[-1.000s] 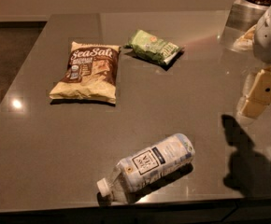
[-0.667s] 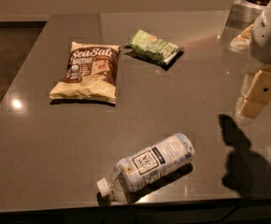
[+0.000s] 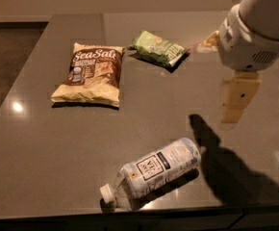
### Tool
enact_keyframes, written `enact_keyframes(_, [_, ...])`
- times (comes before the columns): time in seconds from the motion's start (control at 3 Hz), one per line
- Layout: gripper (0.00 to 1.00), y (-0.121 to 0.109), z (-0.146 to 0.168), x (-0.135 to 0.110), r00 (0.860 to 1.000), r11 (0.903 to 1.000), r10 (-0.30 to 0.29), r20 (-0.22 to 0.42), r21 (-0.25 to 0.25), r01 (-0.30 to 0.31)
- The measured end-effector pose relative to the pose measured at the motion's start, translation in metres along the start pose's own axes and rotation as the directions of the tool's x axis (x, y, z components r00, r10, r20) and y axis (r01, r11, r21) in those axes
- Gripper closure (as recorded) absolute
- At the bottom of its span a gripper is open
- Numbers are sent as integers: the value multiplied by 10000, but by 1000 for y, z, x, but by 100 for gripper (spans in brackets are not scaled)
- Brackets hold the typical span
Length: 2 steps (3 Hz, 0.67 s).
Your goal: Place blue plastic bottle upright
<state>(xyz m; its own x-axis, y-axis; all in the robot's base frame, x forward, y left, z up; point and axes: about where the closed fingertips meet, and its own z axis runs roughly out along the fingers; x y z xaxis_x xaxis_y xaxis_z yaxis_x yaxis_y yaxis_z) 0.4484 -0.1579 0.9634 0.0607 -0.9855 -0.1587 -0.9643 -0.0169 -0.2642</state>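
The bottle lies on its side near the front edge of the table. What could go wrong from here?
1. The blue plastic bottle lies close to the front edge of the table, cap pointing toward it; a push could roll it off.
2. The tool hangs apart from the bottle, toward the right of the view; an off-centre grasp on the round body might slip.

White rounded arm (image 3: 262,18) w/ vent slots, cream boxy jaws just below at far right, one dark dot
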Motion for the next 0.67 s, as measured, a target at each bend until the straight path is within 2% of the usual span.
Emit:
enact_keyframes(0.33, [0,5,21,-29,9841,9835,-1771,110,-352,1774])
enact_keyframes(0.67, [0,25,47,-55,9334,9292,-3582,209,-897,3585])
